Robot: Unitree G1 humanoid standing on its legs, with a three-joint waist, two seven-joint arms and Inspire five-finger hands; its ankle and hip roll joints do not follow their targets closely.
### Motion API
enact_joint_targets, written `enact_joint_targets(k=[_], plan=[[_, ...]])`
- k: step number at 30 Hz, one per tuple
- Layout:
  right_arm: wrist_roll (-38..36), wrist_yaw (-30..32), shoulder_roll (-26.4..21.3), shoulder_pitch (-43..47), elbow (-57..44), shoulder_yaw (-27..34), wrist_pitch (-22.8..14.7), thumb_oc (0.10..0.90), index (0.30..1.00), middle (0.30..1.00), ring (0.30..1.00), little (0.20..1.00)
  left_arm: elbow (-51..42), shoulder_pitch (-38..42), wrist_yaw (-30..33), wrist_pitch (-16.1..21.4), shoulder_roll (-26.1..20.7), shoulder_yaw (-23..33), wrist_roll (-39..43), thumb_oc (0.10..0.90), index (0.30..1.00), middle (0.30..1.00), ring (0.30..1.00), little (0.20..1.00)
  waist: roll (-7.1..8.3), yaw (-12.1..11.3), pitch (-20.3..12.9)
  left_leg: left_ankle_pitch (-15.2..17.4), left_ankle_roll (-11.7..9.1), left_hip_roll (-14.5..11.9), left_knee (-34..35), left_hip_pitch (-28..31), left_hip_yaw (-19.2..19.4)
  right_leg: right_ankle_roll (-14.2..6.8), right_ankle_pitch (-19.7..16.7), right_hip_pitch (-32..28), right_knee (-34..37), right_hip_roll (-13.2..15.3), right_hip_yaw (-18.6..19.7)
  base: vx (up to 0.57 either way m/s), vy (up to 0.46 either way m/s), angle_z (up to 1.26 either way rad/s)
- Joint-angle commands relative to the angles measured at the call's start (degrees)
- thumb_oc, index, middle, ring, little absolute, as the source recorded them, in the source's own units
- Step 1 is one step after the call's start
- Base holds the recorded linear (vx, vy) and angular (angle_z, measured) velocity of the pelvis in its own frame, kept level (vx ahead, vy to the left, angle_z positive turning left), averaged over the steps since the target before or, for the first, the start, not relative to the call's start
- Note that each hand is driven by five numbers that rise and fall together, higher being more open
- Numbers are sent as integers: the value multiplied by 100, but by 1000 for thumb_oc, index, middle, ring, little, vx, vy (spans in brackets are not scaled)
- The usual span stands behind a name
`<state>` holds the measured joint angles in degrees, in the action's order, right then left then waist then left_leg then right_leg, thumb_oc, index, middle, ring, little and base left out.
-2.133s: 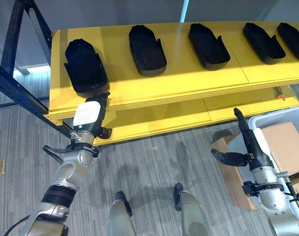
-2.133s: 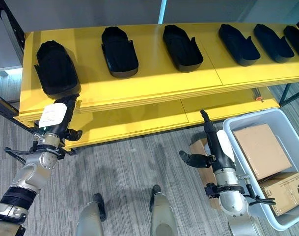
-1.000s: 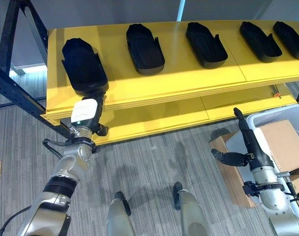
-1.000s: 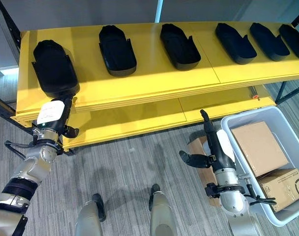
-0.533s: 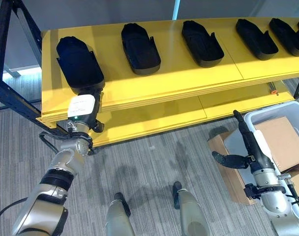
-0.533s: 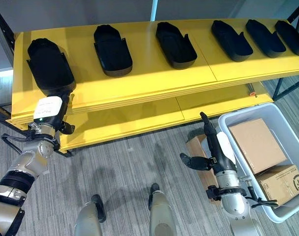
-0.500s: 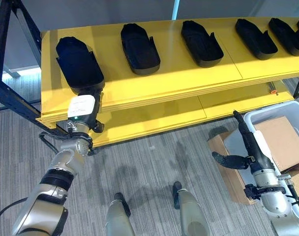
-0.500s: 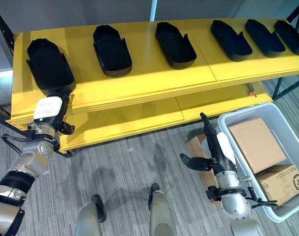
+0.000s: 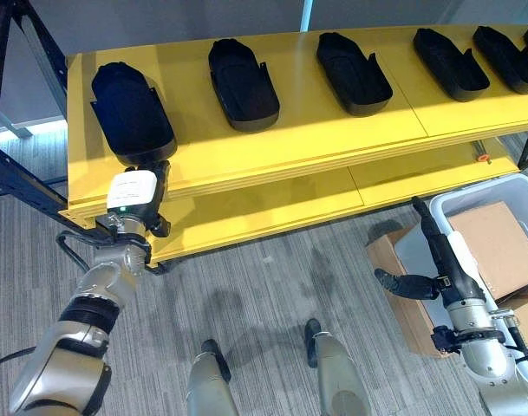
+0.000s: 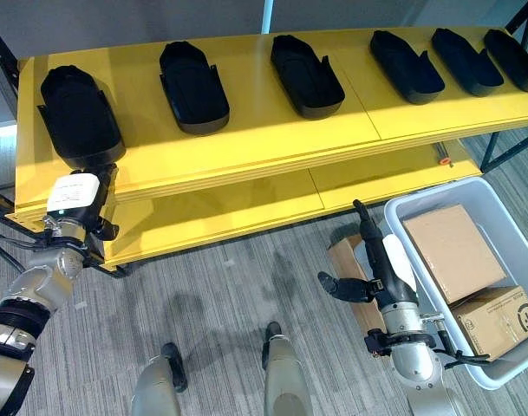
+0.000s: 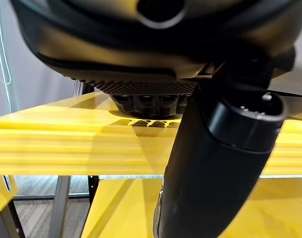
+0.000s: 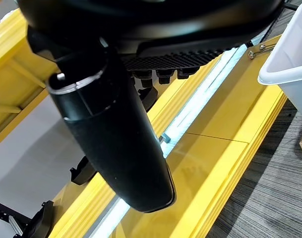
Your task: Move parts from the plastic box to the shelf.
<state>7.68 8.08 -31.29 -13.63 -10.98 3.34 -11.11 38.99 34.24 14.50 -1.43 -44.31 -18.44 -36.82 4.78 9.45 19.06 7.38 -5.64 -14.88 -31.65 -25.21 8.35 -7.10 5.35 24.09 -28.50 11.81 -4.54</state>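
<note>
Grey carpet runs under the yellow shelf (image 9: 333,139), where the leftmost black part (image 9: 129,113) now sits. The left hand (image 9: 133,195) has dropped to the shelf's front edge, fingers relaxed and empty. The right hand (image 9: 433,251) hangs open beside the plastic box (image 10: 402,221), which holds cardboard cartons (image 10: 450,251).

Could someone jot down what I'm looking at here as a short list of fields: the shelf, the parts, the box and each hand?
shelf: yellow shelf, two tiers
parts: black parts in a row on the top tier
plastic box: grey plastic box on the floor at the robot's right, holding cardboard boxes
left hand: left hand at the shelf's front edge, just below the leftmost part
right hand: right hand beside the plastic box, fingers straight, holding nothing
</note>
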Motion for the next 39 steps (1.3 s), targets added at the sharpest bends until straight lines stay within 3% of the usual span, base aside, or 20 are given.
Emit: enact_joint_targets(k=[1, 25, 39], plan=[[-214, 334, -297, 97, -649, 499, -595, 900, 1000, 1000, 1000, 1000, 33, 746, 440, 77, -484, 5, -100, 900, 1000, 1000, 1000, 1000, -46, 24, -376, -69, 55, -63, 212, 62, -113, 71, 190, -324, 34, 53, -172, 0, 0, 0], [-242, 337, -373, 48, -631, 533, -650, 900, 1000, 1000, 1000, 1000, 403, 1463, 400, 110, -892, -445, -35, 900, 1000, 1000, 1000, 1000, -64, 56, -364, -70, 65, -60, 150, -6, -101, 39, 144, -248, 21, 55, -149, 0, 0, 0], [-227, 319, -357, 26, -629, 591, -657, 900, 1000, 1000, 1000, 1000, 341, 1477, 345, 123, -1107, -454, -65, 900, 1000, 1000, 1000, 1000, -63, 32, -332, -58, 75, -54, 113, -36, -116, 39, 158, -227, -7, 57, -140, 0, 0, 0]])
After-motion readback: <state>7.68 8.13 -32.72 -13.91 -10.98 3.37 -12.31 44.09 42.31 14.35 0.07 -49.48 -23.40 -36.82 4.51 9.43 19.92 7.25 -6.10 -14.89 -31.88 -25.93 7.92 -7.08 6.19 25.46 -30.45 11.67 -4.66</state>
